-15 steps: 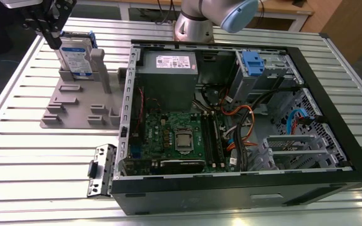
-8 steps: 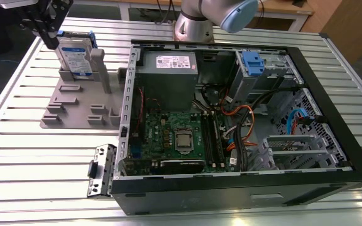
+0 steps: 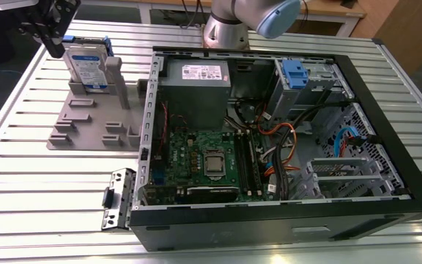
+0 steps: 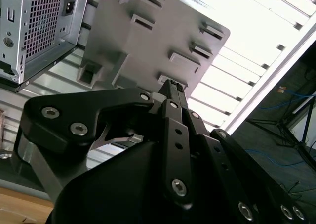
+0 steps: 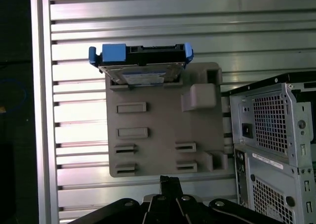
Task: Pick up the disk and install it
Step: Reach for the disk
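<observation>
Slatted aluminium table (image 3: 20, 181) carries everything. The open desktop case (image 3: 387, 126) lies on its side and takes the middle and the exterior view's right: motherboard (image 3: 204, 159) near, power supply (image 3: 196, 82) far, drive cage with a blue latch (image 3: 295, 71) in the far right corner. A grey slotted fixture (image 3: 86, 126) sits on the table just beside the case, on the exterior view's left. The disk (image 3: 90, 69) stands upright on edge in the fixture's far slot, blue carrier around it, label facing the near side; the first wrist view looks down on its top edge (image 5: 140, 68), with the rest of the fixture (image 5: 158, 130) bare. The tool (image 3: 52, 44) hangs at the far left, above and just beside the disk's top corner, with no contact that I can see. In both wrist views its tips (image 5: 170, 184) (image 4: 170, 85) look pressed together with nothing between them, so closed and empty. My read: this is the approach for the pick; the disk is not grasped and the install has not begun. The grasp calls for jaws spread wider than the disk's thickness, centred over its top edge and square to its flat faces, then a straight descent clear of the carrier tabs. A skewed approach could tip the disk in its slot.
</observation>
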`<state>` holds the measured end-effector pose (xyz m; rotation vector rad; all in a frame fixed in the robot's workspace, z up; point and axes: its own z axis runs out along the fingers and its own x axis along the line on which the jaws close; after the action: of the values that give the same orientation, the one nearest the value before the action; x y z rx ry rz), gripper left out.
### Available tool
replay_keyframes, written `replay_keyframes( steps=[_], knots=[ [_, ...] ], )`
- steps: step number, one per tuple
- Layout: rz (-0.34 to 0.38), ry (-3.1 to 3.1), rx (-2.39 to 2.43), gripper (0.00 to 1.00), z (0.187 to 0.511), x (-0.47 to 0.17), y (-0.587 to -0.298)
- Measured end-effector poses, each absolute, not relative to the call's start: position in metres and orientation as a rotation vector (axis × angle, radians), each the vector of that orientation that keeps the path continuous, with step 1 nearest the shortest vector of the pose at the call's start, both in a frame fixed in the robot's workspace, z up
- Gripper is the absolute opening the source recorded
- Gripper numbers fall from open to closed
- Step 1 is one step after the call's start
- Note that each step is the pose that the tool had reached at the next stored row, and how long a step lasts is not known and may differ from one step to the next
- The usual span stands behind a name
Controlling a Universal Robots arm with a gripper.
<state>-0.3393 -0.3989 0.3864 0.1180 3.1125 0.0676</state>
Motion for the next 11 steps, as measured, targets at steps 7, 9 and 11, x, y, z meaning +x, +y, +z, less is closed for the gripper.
replay_keyframes(
  steps=[7,9,11],
  knots=[
    [0.068,3.112,0.118,0.1,0.383,-0.346,-0.397],
    [0.068,3.113,0.118,0.1,0.382,-0.346,-0.393],
    [0.067,3.113,0.118,0.1,0.38,-0.346,-0.388]
  ],
)
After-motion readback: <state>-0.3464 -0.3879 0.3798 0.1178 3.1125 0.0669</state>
